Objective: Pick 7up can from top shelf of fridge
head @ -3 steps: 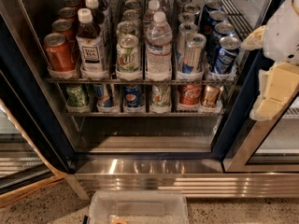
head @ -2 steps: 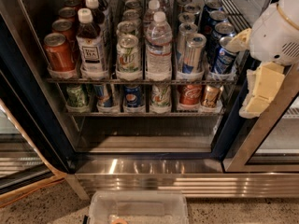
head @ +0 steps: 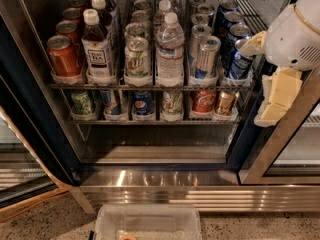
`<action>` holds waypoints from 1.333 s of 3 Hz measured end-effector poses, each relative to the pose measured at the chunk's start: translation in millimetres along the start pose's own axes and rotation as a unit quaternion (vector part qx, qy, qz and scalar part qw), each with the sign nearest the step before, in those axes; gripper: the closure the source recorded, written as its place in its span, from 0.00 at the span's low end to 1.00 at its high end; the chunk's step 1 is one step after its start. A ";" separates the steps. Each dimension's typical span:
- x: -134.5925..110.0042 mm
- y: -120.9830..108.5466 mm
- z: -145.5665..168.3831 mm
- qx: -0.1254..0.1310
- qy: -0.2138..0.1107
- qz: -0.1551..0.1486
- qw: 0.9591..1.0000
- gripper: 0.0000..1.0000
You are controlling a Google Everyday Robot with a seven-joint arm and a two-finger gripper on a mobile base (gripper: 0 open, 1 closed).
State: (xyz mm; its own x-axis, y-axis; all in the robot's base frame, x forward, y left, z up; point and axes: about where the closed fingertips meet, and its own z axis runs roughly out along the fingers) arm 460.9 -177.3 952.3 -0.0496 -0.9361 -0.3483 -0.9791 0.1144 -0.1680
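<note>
The 7up can point(head: 137, 57) is short and silver-white with green lettering. It stands upright at the front of the middle-left lane of the top shelf point(head: 150, 87), between a tea bottle point(head: 98, 48) and a water bottle point(head: 170, 50). More cans like it queue behind it. The fridge point(head: 35, 119) is open, with its dark frame on both sides. My gripper point(head: 274, 104), cream-coloured below a white wrist point(head: 295, 34), hangs at the right edge of the opening. It is to the right of the shelf, well apart from the 7up can, and holds nothing that I can see.
Orange-red cans point(head: 62, 55) fill the left lane. Slim silver-and-blue cans point(head: 206, 58) and blue cans point(head: 240, 59) fill the right lanes, close to my wrist. The lower rack holds short cans point(head: 143, 104). The open glass door point(head: 285, 144) is at the left. A clear plastic bin point(head: 148, 222) lies on the floor.
My arm has moved left, from the picture's right edge toward the fridge opening. The cans and bottles have not moved.
</note>
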 end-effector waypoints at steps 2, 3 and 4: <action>-47.8 26.4 35.3 0.026 -0.122 0.061 0.990 0.00; -84.6 27.5 48.8 0.044 -0.217 0.103 0.970 0.00; -120.7 2.4 50.5 0.078 -0.310 0.127 0.939 0.00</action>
State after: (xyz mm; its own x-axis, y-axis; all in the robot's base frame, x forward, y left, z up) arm 474.5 -47.2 947.3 -0.1068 -0.5031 -0.8576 -0.9079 0.4010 -0.1222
